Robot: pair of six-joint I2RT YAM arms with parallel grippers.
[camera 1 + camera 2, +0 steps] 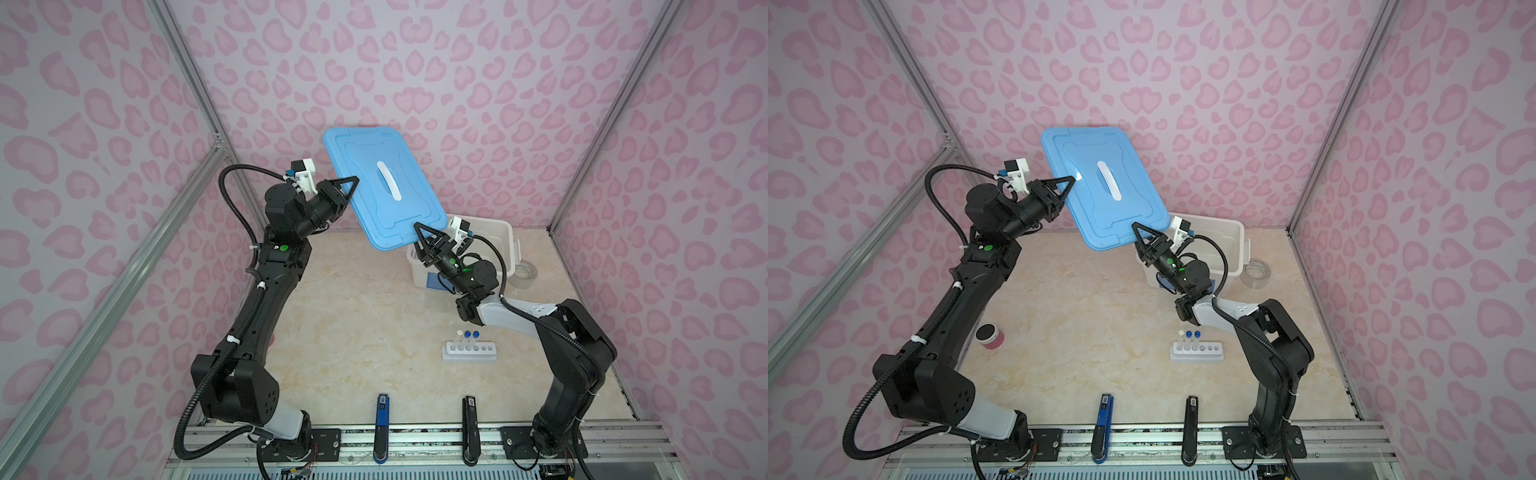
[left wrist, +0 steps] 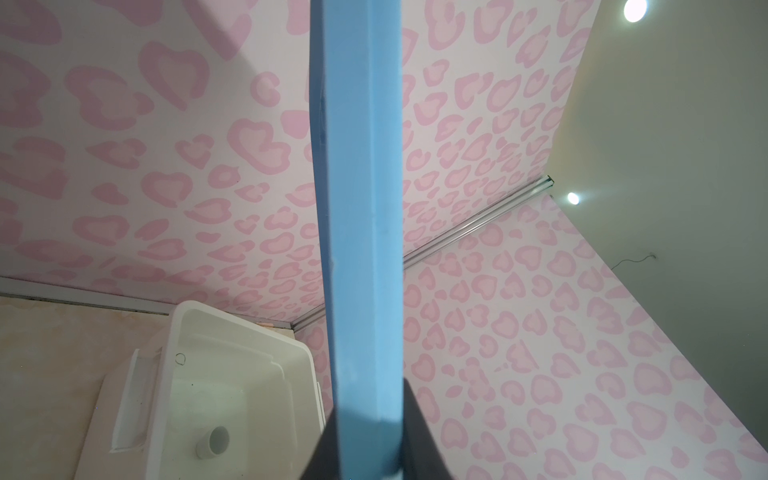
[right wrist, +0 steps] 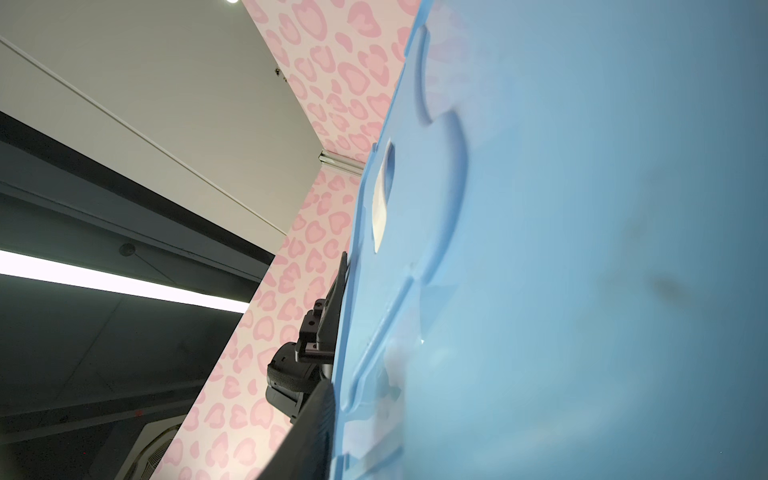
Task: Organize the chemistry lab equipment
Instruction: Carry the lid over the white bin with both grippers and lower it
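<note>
Left wrist view, left claw (image 2: 368, 451) pinched blue lid (image 2: 361, 208) edge, lid hid part of white bin (image 2: 232, 332), small white cup (image 2: 214, 441) inside, lower left, right claw (image 1: 420, 239) grip unclear.

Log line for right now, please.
left gripper: holds lid edge | right gripper: at lid corner, grip unclear | lid: held tilted | bin: open | rack: three tubes

One blue lid (image 1: 376, 187), one white bin (image 1: 505, 237) and one white six-hole rack (image 1: 469, 355) are shown. Three capped tubes (image 1: 468, 338) are counted in the rack: two blue-capped, one white-capped. One small white cup (image 2: 214, 441) is seen inside the bin. One clear tape roll (image 1: 525, 272) and one pink jar (image 1: 990, 337) are seen on the counter (image 1: 353, 332).
</note>
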